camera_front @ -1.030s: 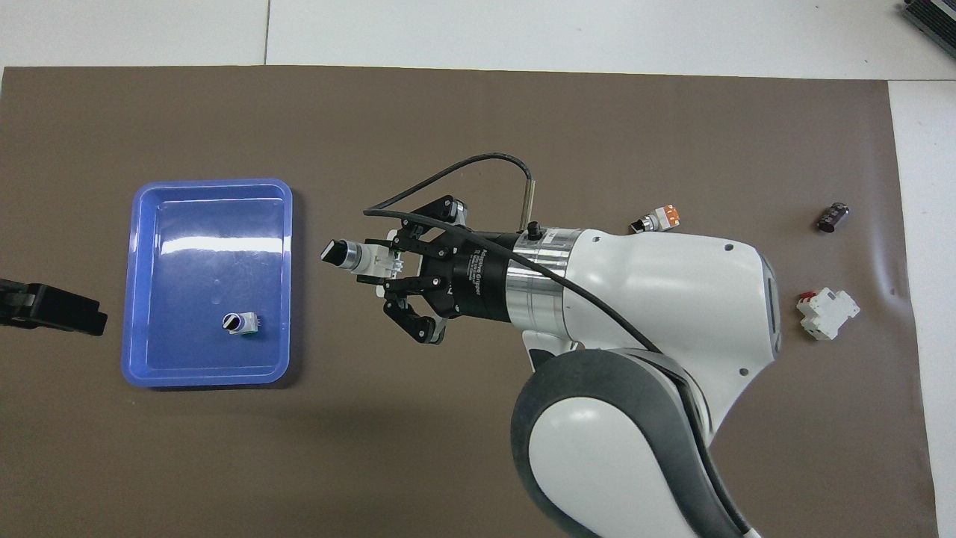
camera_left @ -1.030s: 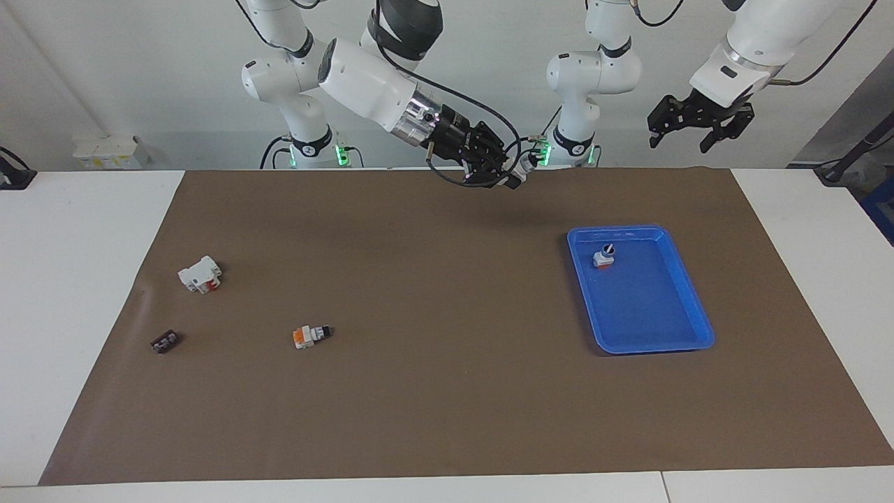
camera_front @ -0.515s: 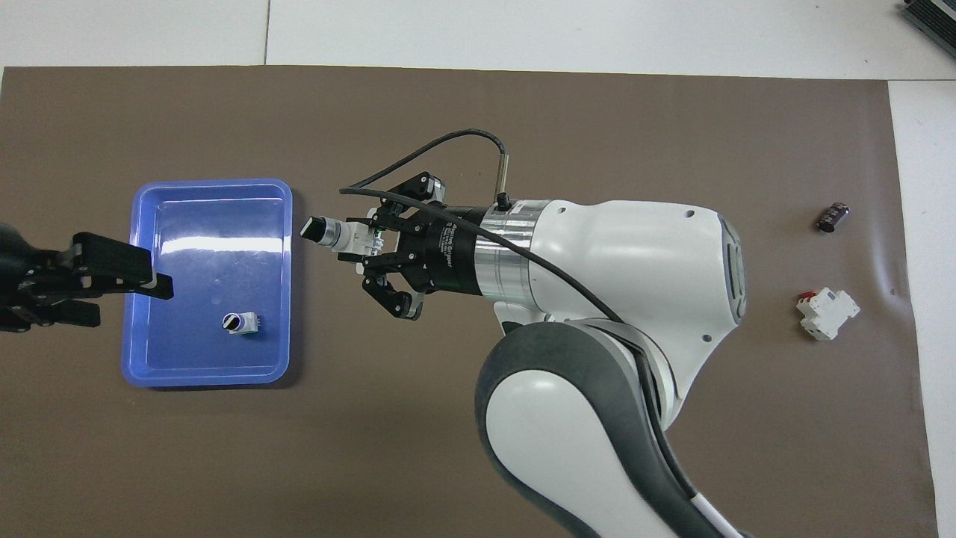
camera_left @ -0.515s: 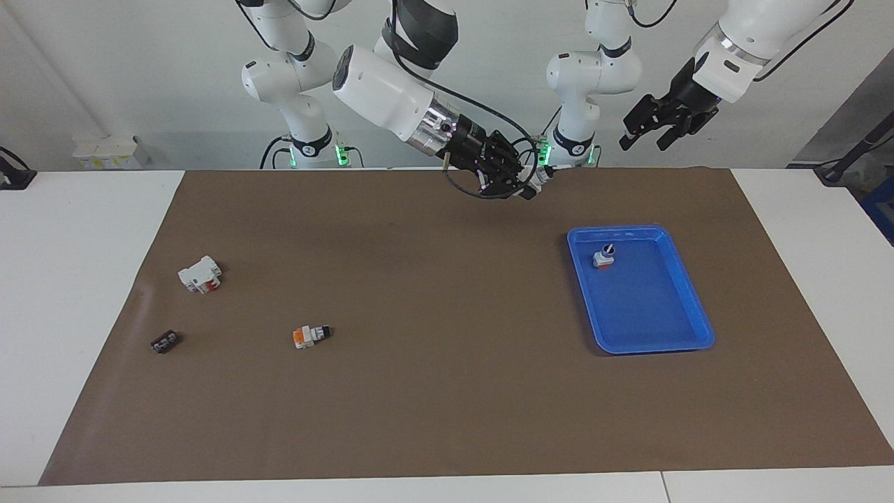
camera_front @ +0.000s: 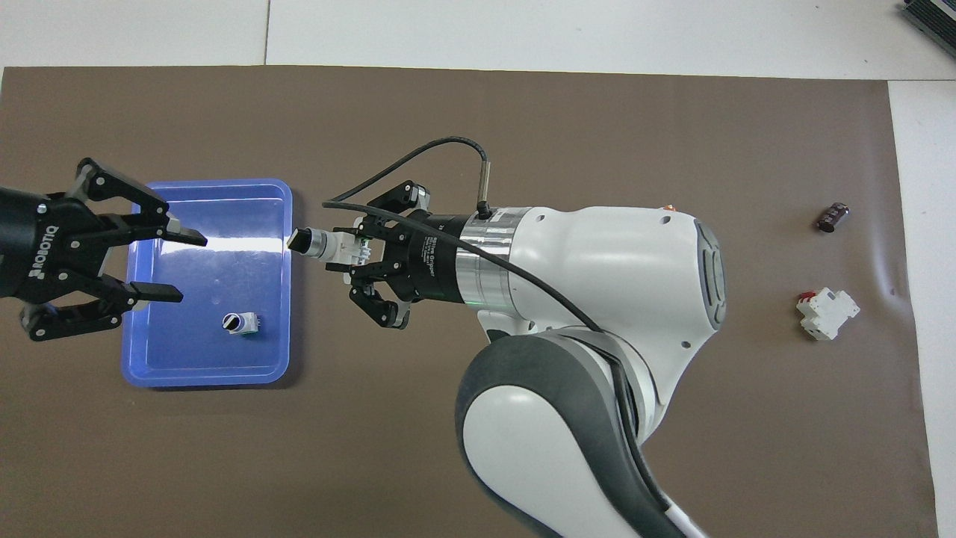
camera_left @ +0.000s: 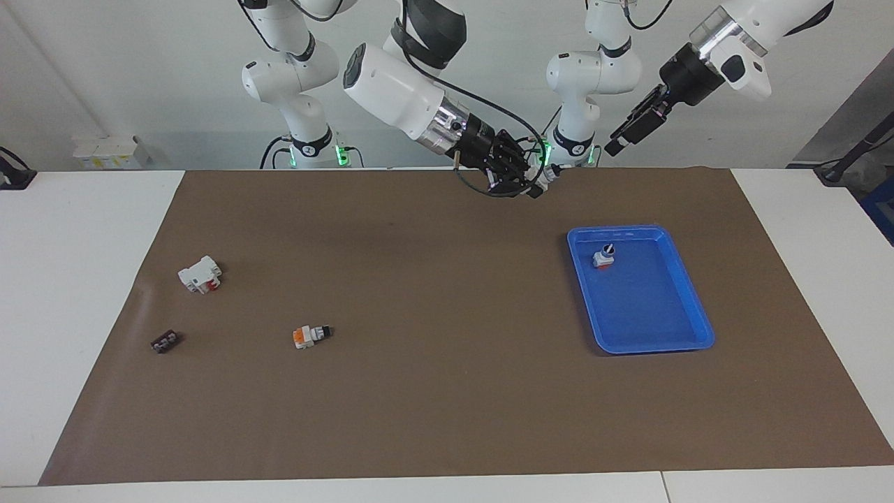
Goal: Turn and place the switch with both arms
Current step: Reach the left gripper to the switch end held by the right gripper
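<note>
My right gripper [camera_left: 534, 178] [camera_front: 351, 246] is shut on the switch [camera_left: 548, 175] [camera_front: 325, 243]. The switch is small and white-grey, with its black knob pointing toward the left arm's end and a bit of green at its base. It is held in the air over the mat, beside the blue tray [camera_left: 653, 347] [camera_front: 209, 379]. My left gripper [camera_left: 618, 143] [camera_front: 175, 265] is open, raised over the tray, and faces the knob with a gap between them.
In the tray stands another small switch with an orange base [camera_left: 604, 257] [camera_front: 240, 323]. Toward the right arm's end of the brown mat lie an orange-based switch [camera_left: 311, 335], a white block with red [camera_left: 200, 274] [camera_front: 827, 314] and a small dark part [camera_left: 165, 341] [camera_front: 833, 217].
My right gripper has carried the switch toward the tray. My left gripper has swung in over the tray and turned to face the switch.
</note>
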You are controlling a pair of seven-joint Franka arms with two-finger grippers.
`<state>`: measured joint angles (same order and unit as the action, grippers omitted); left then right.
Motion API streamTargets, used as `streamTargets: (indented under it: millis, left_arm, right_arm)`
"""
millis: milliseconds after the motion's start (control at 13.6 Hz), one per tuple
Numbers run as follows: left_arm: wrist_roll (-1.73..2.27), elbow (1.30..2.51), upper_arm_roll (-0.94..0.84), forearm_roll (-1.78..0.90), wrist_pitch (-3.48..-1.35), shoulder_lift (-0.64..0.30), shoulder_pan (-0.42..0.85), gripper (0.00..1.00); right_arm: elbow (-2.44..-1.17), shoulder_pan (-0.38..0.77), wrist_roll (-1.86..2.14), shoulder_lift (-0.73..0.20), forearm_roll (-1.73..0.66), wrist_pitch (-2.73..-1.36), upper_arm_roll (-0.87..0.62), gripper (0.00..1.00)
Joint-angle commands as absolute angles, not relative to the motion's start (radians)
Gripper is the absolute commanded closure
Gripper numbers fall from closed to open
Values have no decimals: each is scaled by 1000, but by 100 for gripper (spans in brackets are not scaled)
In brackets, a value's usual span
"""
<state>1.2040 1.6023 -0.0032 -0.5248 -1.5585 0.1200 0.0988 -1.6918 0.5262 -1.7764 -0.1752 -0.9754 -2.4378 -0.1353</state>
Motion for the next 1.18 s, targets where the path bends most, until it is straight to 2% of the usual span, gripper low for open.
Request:
streamTargets:
  millis: [0,515,809,883,957,1104]
  left_arm:
    - [1518,1606,-2,-564,-1617,109,110,43]
    - [2046,1655,-3,-703,-1853,103,98,43]
    - [2193,1747,-5,-745,-1864,136,112,43]
    - [2204,1758,-9,-755,-1853,146,113,41]
    - [2221,1781,-20,-758,-1865,155,120,30]
    - [2220,1801,-34,-759,-1862,164,120,30]
  right_arm:
    - [-1669,531,-1804,-192,-946,-2441,-135,100]
    - [-1674,531,-1804,-192,-946,-2438,-135,100]
    - [-1674,529,-1804,-192,-946,-2434,-135,100]
    - [-1675,529,-1804,-192,-946,-2434,-135,100]
    - [-1675,529,-1804,-192,-946,-2434,-133,100]
    - [-1675,526,-1802,-192,-946,-2431,-135,100]
